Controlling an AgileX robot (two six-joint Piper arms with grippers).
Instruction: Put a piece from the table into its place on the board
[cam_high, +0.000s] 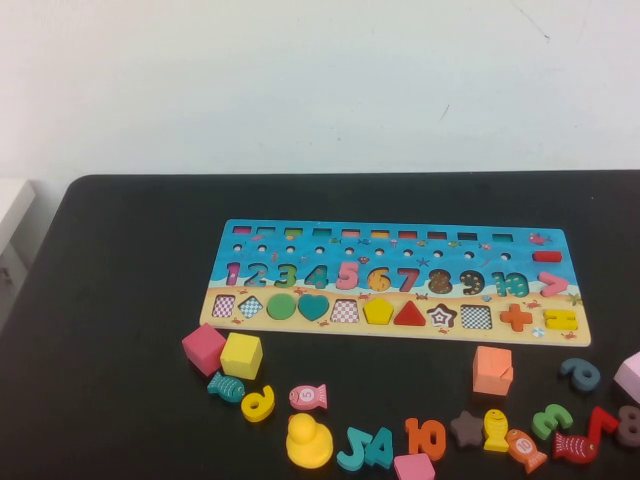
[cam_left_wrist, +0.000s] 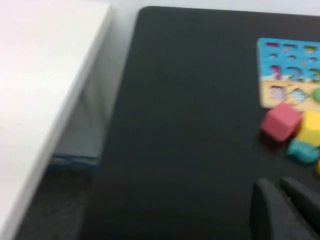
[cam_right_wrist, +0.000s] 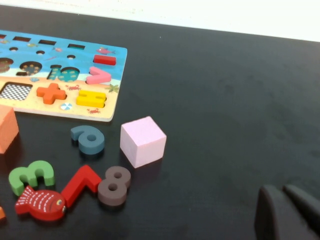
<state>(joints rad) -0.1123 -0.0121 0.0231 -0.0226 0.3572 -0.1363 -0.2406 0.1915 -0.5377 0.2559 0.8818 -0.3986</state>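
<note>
The yellow pentagon piece (cam_high: 378, 311) lies flat in its recess in the shape row of the board (cam_high: 440, 262), between a checkered recess and the red triangle. The board lies across the middle of the black table (cam_high: 110, 290). It also shows in the left wrist view (cam_left_wrist: 267, 75) and the right wrist view (cam_right_wrist: 112, 95). My left gripper (cam_left_wrist: 282, 192) is shut and empty, above bare table left of the board. My right gripper (cam_right_wrist: 285, 195) is shut and empty, above bare table right of the board. Neither arm shows in the high view.
Loose pieces lie along the table's front: a pink cube (cam_high: 204, 348), a yellow cube (cam_high: 241, 355), a yellow duck (cam_high: 308, 441), a second pink cube (cam_high: 413, 467), an orange block (cam_high: 492, 369), numbers and fish. A pale pink cube (cam_right_wrist: 142, 141) sits at the right. A white surface (cam_left_wrist: 40, 90) stands off the table's left edge.
</note>
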